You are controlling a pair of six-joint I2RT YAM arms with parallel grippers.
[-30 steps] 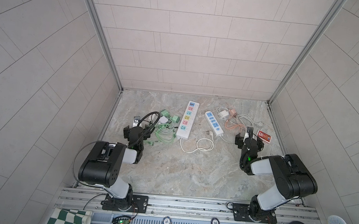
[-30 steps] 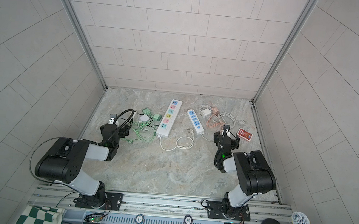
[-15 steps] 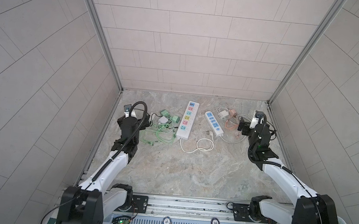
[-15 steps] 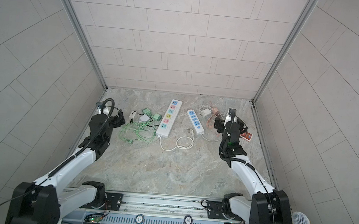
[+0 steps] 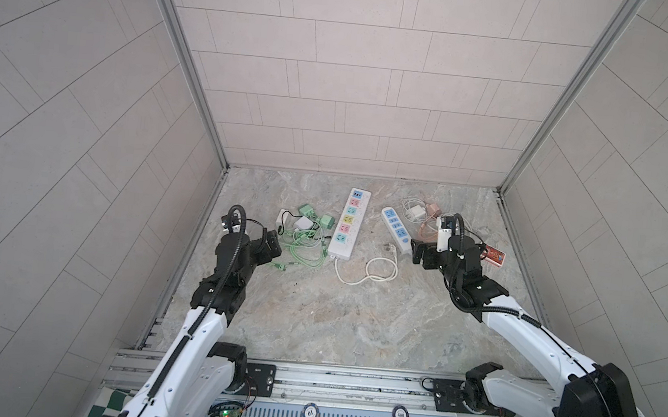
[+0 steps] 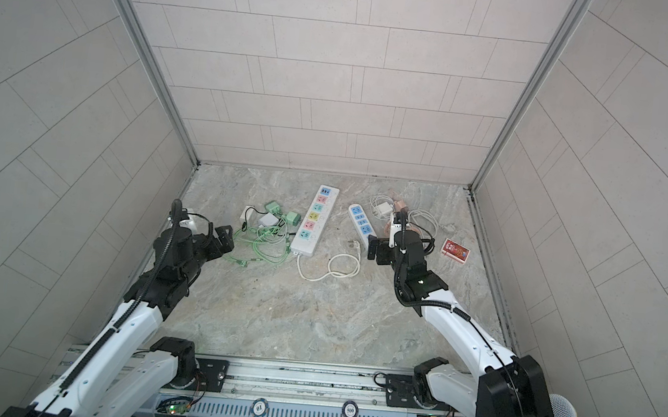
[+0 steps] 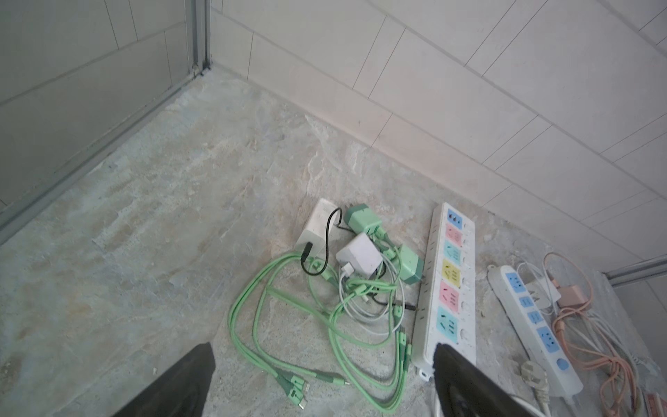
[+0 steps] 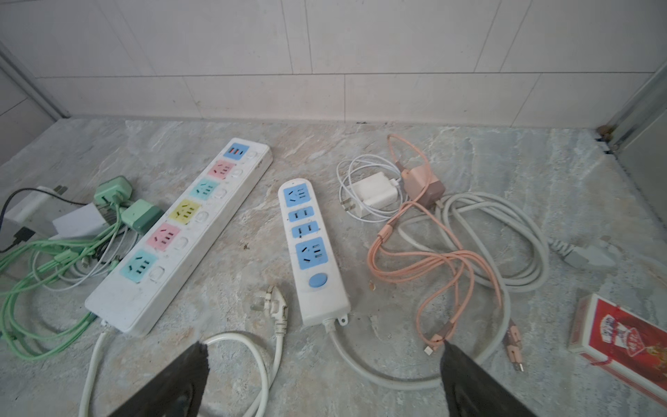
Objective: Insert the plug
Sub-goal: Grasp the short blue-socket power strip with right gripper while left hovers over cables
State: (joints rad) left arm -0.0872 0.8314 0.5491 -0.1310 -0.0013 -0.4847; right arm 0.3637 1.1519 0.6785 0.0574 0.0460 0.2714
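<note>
A long white power strip (image 5: 348, 224) (image 6: 314, 221) with coloured sockets lies mid-floor. Its cord ends in a loose white three-pin plug (image 8: 274, 307) (image 5: 391, 248). That plug rests beside a short white strip with blue sockets (image 8: 310, 249) (image 6: 361, 222). My right gripper (image 8: 323, 344) (image 5: 418, 253) hovers open just short of the plug and the short strip's cord end, holding nothing. My left gripper (image 7: 323, 346) (image 5: 272, 247) hangs open just left of a tangle of green cables (image 7: 325, 325).
Green and white chargers (image 7: 361, 252) lie left of the long strip. A white charger (image 8: 373, 195), a pink charger with pink cables (image 8: 422, 184) and a grey cord with its plug (image 8: 584, 254) lie right of the short strip. A red card box (image 8: 620, 339) sits at the far right.
Both arms have swung their elbows back and outward. The right gripper has come left toward the short strip. Both grippers stay open.
</note>
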